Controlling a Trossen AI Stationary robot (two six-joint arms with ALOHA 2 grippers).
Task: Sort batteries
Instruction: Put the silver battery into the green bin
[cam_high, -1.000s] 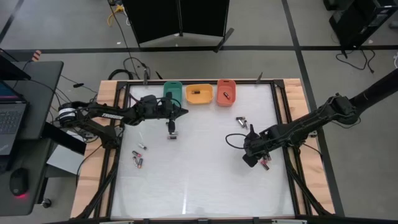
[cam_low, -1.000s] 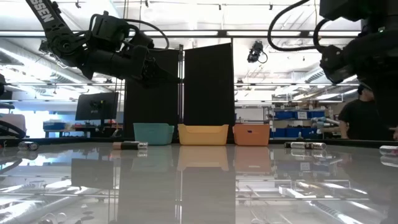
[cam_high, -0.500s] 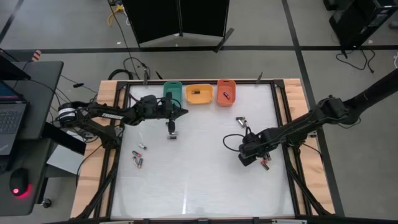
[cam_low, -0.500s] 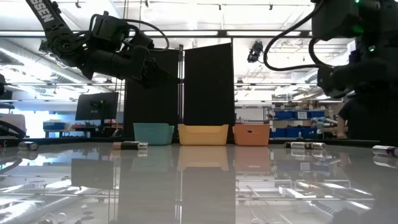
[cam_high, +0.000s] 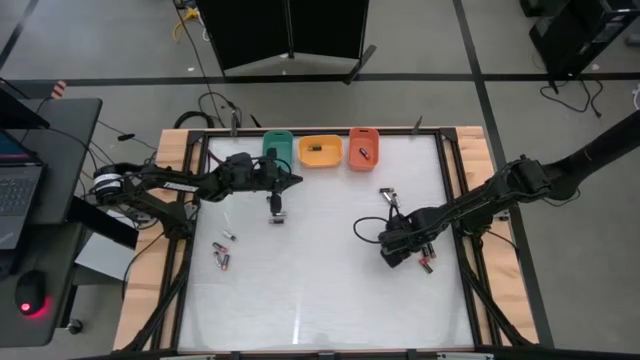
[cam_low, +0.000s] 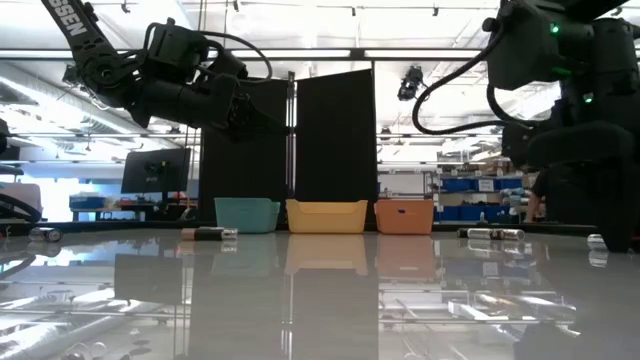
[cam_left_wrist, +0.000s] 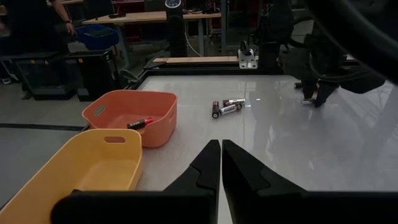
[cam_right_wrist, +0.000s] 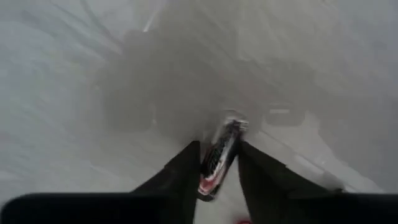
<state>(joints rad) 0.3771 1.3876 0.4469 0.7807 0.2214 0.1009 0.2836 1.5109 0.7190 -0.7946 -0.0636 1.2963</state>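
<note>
My right gripper (cam_high: 388, 256) is low over the table's right half, closing on a dark battery with a red band (cam_right_wrist: 217, 155). My left gripper (cam_high: 296, 180) is shut and empty, held above the table in front of the green tray (cam_high: 278, 146); it also shows in the left wrist view (cam_left_wrist: 221, 152). Loose batteries lie on their sides on the table: a pair (cam_high: 275, 212) near the left gripper, a few (cam_high: 222, 250) at the left, a few (cam_high: 388, 196) at the right, and some (cam_high: 427, 266) just right of my right gripper. My right gripper has the battery between its two fingers (cam_right_wrist: 183, 171), which are closing on the battery's long sides (cam_right_wrist: 211, 168). The battery lies along the fingers, its silvery end (cam_right_wrist: 233, 124) sticking out past the fingertips. Whether it is clear of the table I cannot tell.
Three trays stand in a row at the table's far edge: green, orange (cam_high: 320, 150) with one battery, and red (cam_high: 364, 148) with one battery (cam_left_wrist: 140, 122). A raised frame (cam_high: 455, 200) borders the table. The middle and near part of the table are bare.
My right gripper has gone down toward the table and is closing on the battery. The batteries on the table to its right have stayed where they were.
</note>
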